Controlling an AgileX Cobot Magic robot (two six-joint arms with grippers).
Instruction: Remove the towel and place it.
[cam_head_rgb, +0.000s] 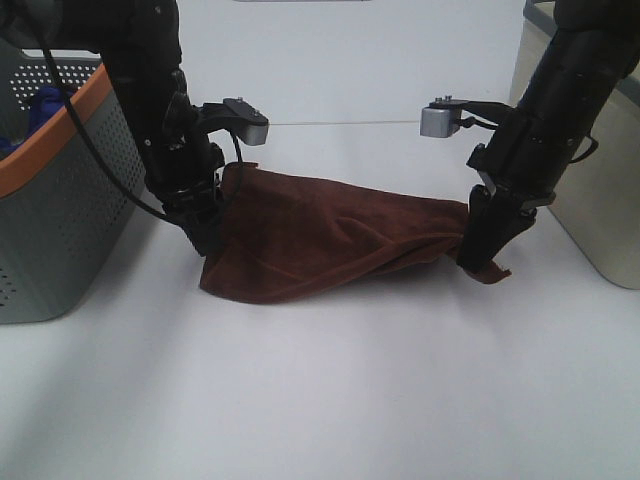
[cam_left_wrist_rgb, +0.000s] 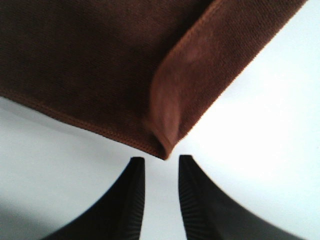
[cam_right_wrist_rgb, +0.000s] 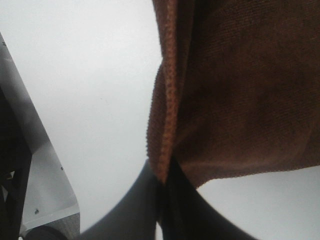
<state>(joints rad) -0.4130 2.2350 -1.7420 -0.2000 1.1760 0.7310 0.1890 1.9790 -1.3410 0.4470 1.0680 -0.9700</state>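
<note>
The towel (cam_head_rgb: 330, 235), dark reddish-brown terry with hemmed edges, hangs stretched between my two grippers, its lower fold touching the white table. My left gripper (cam_head_rgb: 207, 235) is at its left end. In the left wrist view its fingertips (cam_left_wrist_rgb: 157, 162) stand slightly apart, and the towel's folded corner (cam_left_wrist_rgb: 165, 135) lies just beyond them, not between them. My right gripper (cam_head_rgb: 478, 255) is shut on the towel's right corner. The right wrist view shows the hem (cam_right_wrist_rgb: 167, 100) pinched between the closed fingers (cam_right_wrist_rgb: 162, 182).
A grey perforated basket (cam_head_rgb: 60, 200) with an orange rim stands at the left edge, with a blue cloth (cam_head_rgb: 45, 105) inside. A pale bin (cam_head_rgb: 590, 200) stands at the right edge, close behind the right arm; its wall (cam_right_wrist_rgb: 45, 185) shows in the right wrist view.
</note>
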